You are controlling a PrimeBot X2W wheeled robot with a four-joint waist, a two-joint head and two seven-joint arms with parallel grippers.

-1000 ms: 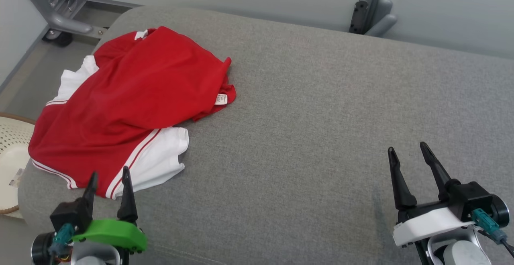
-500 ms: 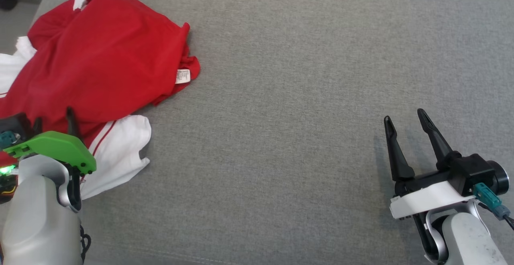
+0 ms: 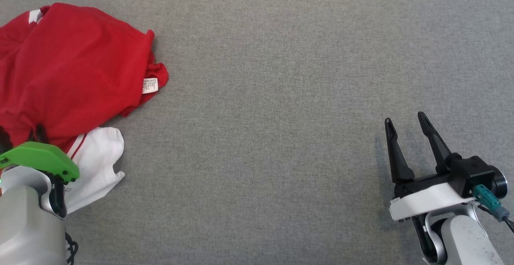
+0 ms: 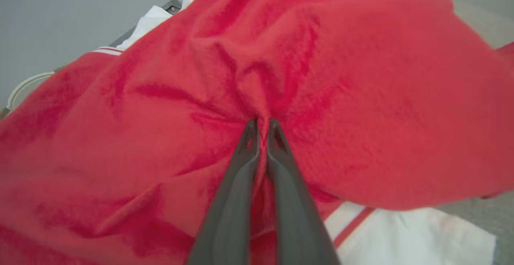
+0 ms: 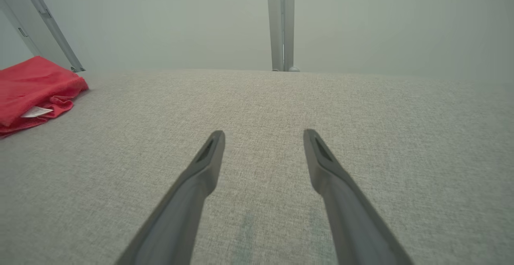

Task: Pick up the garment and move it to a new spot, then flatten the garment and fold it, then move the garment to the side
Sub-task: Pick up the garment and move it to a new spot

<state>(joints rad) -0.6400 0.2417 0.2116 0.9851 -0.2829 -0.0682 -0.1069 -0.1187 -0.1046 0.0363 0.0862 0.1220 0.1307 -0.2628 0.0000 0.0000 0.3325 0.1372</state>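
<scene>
A crumpled red garment with white sleeves and a white care label lies at the left of the grey cushion. In the left wrist view my left gripper is shut, pinching a fold of the red garment between its fingertips. From the head camera the left gripper's green mount sits over the garment's near edge, fingertips hidden in the cloth. My right gripper stands open over bare cushion at the lower right, far from the garment. The open right gripper has the red garment far to its left.
A white sleeve with red stripes lies just right of the left arm. Grey metal posts stand against the pale wall behind the cushion. Bare grey cushion spans the middle and right.
The head camera has tilted down and shifted. My left gripper reached into the garment and closed on a red fold. The right gripper stays open but has moved a little.
</scene>
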